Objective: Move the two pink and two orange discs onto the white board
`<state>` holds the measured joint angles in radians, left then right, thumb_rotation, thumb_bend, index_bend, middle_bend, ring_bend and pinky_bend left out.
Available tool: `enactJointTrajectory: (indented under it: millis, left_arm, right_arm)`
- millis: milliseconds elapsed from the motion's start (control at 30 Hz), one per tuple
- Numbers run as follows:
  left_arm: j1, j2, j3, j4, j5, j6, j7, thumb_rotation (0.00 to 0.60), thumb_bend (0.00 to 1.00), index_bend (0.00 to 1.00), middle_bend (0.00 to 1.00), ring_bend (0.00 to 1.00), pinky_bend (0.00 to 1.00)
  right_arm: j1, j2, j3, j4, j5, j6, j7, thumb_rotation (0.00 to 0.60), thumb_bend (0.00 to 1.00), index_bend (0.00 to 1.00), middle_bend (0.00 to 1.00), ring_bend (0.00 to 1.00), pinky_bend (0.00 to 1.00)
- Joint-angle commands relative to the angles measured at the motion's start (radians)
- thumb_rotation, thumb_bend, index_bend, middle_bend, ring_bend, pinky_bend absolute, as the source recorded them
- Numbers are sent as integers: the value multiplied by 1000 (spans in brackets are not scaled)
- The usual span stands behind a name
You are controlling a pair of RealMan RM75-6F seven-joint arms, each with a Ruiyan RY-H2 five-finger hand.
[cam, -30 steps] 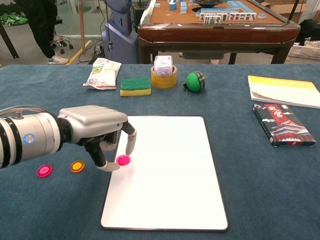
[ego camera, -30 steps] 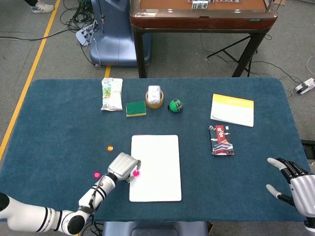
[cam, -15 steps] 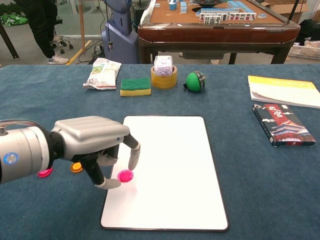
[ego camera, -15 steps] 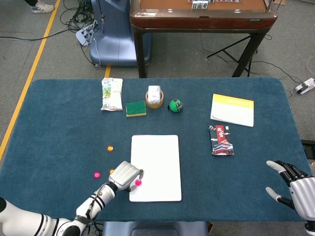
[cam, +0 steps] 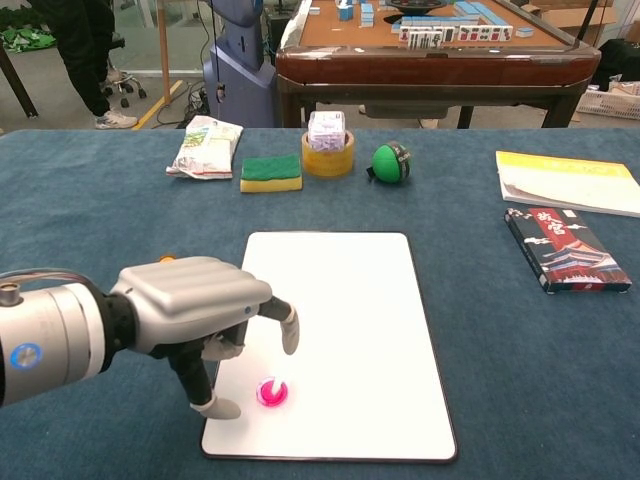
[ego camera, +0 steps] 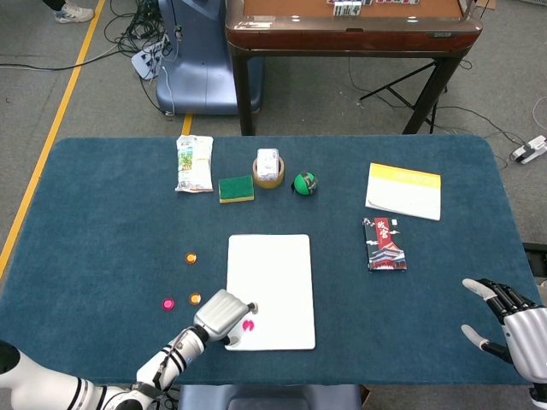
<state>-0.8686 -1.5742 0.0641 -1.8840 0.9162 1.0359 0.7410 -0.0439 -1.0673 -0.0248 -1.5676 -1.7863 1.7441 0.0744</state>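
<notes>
The left hand [cam: 200,310] has its fingers [cam: 288,330] curled down around, not touching, a small round pink disc [cam: 271,392] lying on the flat white rectangular board [cam: 345,330]. Another pink disc [ego camera: 167,303] and two orange discs [ego camera: 195,299] [ego camera: 191,257] lie on the blue bench [ego camera: 102,222]. The right hand [ego camera: 513,320] hovers, fingers spread.

The surface [cam: 90,230] wears a dark blue, matt cloth with a fine, felt-like nap. The white board [cam: 370,330] looks smooth and faintly glossy, with a thin dark edge. The pink disc [cam: 271,392] on it appears to be translucent, shiny plastic. The left hand [cam: 205,320] has a smooth silver-grey shell, satin like brushed metal or painted plastic, with pale fingertips [cam: 289,331]. The sponge [cam: 271,172] is porous, a rough green layer over yellow foam. The snack bag [cam: 205,146] is crinkled, glossy film. The booklet [cam: 565,182] looks like matt paper. The far table [cam: 420,62] has polished reddish-brown wood.
</notes>
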Motion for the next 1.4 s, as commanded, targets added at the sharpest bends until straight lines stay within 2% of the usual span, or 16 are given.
enactJointTrajectory:
  millis: [33,400,733,1067,1400]
  left_arm:
    - [9,9,1,2,0,13,0,600,170,334,1000,1000,1000]
    - [76,139,33,-20,22,77,-40,600,169,453,1000,1000,1000]
    - [153,226,60,3,64,105,-116,600,173,482,1000,1000,1000]
    - [204,220,66,78,95,84,-162,600,189,496,1000,1000,1000]
    - [231,186,47,157,97,44,-195,600,251,502,1000,1000,1000]
  right_arm:
    - [0,0,1,1,2,-1,2,600,0,262,313,343,627]
    - [11,-1,5,-11,17,-32,-16,600,0,262,313,344,627]
    - [22,-3,7,-24,28,-61,-37,600,0,263,313,343,627]
    - [29,-6,10,-30,38,-77,-51,600,0,263,314,343,627]
    - [32,-6,11,-31,43,-82,-53,600,0,263,313,344,627]
